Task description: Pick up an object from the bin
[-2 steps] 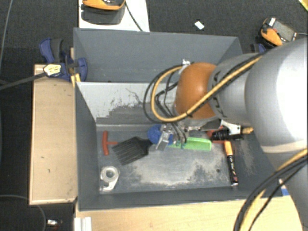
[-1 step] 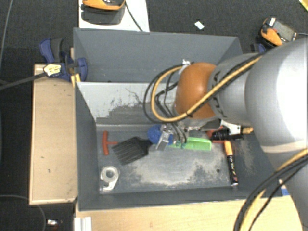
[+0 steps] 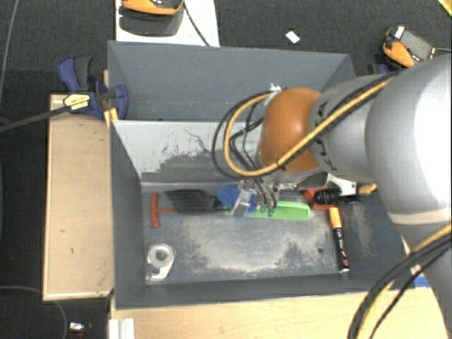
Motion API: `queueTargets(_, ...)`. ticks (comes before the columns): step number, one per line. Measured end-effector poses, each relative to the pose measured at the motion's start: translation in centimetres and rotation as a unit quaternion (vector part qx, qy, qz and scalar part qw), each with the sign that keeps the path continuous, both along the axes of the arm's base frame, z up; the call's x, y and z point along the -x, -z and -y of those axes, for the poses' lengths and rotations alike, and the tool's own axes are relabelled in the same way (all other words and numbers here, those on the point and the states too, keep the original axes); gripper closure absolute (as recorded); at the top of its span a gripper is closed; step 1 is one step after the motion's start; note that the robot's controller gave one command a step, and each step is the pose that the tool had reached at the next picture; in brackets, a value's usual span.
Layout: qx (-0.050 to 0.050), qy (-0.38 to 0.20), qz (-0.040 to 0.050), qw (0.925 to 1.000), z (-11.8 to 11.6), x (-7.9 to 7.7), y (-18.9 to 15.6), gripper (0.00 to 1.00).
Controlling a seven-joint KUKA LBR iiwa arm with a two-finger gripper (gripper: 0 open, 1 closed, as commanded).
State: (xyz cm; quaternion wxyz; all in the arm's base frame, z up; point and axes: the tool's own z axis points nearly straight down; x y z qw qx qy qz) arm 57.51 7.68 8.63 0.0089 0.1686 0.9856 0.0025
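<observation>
My gripper (image 3: 259, 201) reaches down below the orange cover into the middle of the bin. Its tips are at the left end of a flat green comb-like piece (image 3: 289, 211), right beside a small blue and silver object (image 3: 233, 199). Left of those lies a black brush (image 3: 189, 201) with a red handle (image 3: 155, 210). The cover and cables hide the upper part of the gripper.
A silver tape roll (image 3: 161, 258) lies in the bin's front left corner. An orange and black marker (image 3: 340, 240) lies along the right wall, with a red and black item (image 3: 321, 195) above it. The arm covers the bin's right side.
</observation>
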Motion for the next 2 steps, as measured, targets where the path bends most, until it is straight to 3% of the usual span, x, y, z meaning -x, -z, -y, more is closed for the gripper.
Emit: queueTargets(2,0.000,-0.001,0.0013,1.0000,0.0,0.0,-3.9,1.00)
